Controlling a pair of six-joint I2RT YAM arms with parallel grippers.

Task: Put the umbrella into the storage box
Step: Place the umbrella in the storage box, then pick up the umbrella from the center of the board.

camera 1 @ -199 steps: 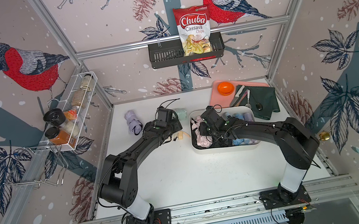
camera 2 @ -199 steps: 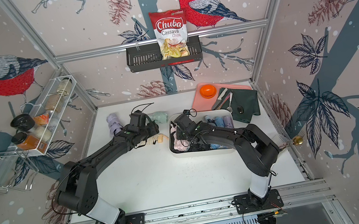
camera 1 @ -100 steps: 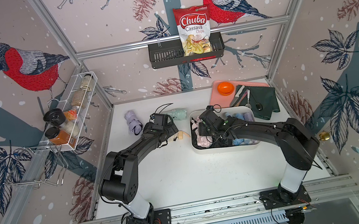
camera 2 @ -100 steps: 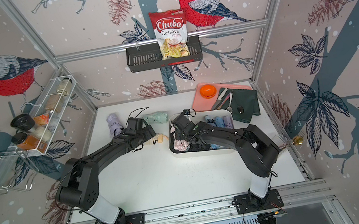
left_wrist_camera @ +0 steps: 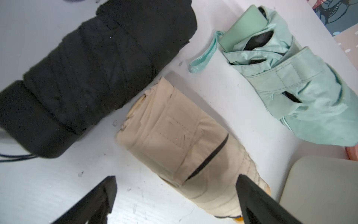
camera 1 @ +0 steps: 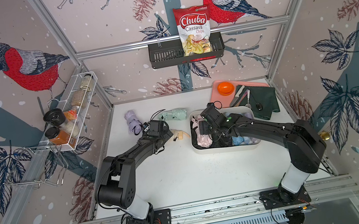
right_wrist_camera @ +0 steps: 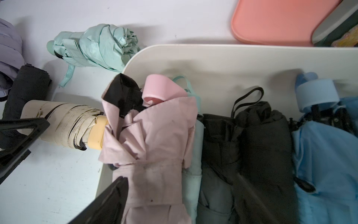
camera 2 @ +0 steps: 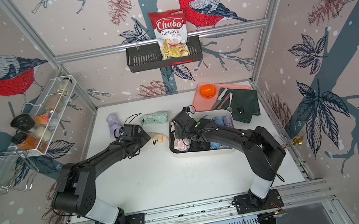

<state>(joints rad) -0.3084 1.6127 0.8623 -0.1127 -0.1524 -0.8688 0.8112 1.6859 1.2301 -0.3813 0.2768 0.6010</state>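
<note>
Left hand (left_wrist_camera: 176, 177) wide open, empty, straddling beige umbrella (left_wrist_camera: 174, 139); right hand (right_wrist_camera: 85, 150) open, empty, over box (right_wrist_camera: 213, 54) rim. We fear slick fabric slipping at pinch.

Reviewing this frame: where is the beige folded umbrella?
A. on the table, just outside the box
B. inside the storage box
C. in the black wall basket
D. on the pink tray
A: the beige umbrella lies on the white table, outside the wall of the storage box.
</note>
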